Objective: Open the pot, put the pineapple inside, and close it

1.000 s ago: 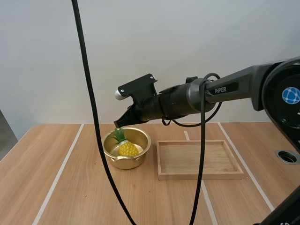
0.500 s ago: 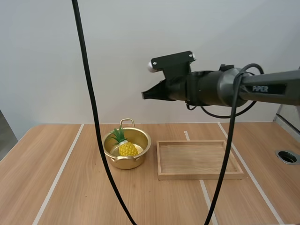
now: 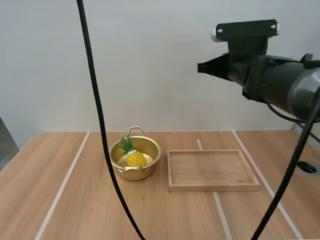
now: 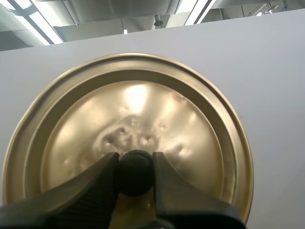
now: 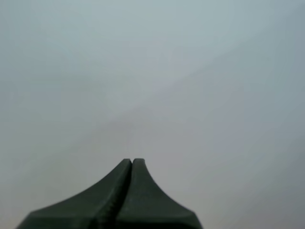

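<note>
The right arm hangs high over the right of the surface (image 3: 75, 200). The right pincer (image 3: 201, 66) points left, its fingers pressed together on nothing. The left pincer (image 4: 136, 160) pinches the black knob (image 4: 135, 177) of the lid (image 4: 143, 105), and its fingers hide the lid's near edge. The open pot (image 3: 131, 174) sits left of the tray (image 3: 212, 170), with the pineapple (image 3: 135, 158) inside.
</note>
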`<state>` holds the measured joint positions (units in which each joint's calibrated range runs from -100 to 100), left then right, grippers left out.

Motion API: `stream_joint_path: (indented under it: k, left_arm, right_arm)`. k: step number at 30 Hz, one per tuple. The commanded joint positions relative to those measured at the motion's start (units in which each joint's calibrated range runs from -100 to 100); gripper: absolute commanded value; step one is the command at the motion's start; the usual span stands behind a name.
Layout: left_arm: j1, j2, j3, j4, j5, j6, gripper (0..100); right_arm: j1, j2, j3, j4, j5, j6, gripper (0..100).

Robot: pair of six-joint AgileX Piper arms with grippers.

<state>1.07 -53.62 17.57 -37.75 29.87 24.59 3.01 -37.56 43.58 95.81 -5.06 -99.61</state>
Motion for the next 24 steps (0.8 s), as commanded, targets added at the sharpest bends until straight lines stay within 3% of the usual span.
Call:
stream_joint_path:
  k: [1, 16, 24]
  left_arm:
    - [-0.13, -0.3, -0.3, -0.5, -1.9, -0.4, 0]
    - [-0.13, -0.3, -0.3, -0.9, -1.7, -0.4, 0]
    - [-0.13, 2.1, -0.3, 0.8, 17.2, -0.4, 0]
  right_arm:
    - [-3.3, -8.6, 0.3, 3.1, -2.6, -0.4, 0]
    - [-5.4, -27.8, 16.5, 4.2, -2.8, -0.4, 0]
    - [-5.4, -32.3, 21.3, 4.2, -3.5, -0.4, 0]
